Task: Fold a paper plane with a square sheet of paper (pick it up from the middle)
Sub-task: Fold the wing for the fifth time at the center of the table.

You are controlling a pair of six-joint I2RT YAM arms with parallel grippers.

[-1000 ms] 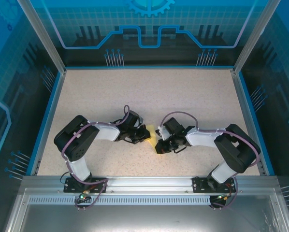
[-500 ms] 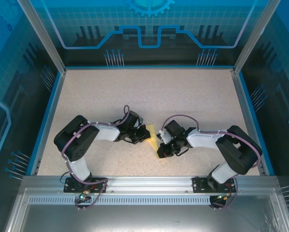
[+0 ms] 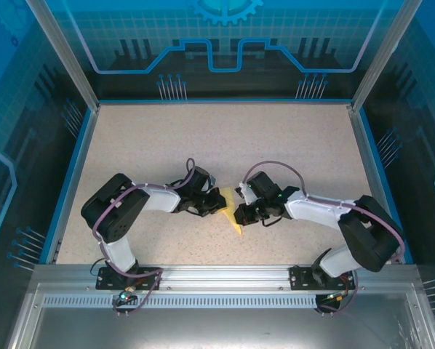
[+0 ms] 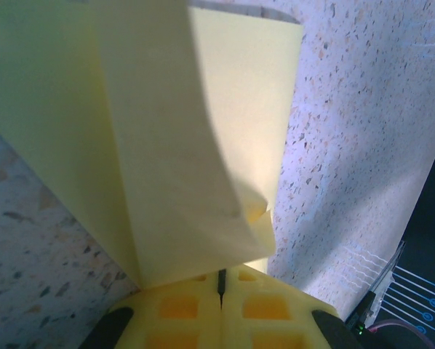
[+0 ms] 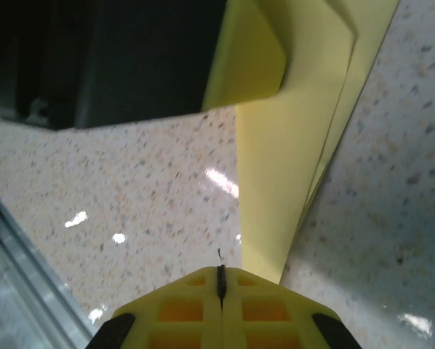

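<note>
One left pincer (image 3: 216,204), pads together, clamps the single folded yellow sheet of paper (image 3: 236,225) from its 9 o'clock side, just toward 6 o'clock of the speckled counter's (image 3: 203,138) centre. One right pincer (image 3: 241,216), pads pressed together, meets the sheet's 3 o'clock edge.

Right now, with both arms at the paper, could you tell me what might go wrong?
The left jaws pinch the folded yellow paper by one end; a pull could tear it or slip it free. The right jaws, shut, sit close to the left ones; they may collide.
</note>
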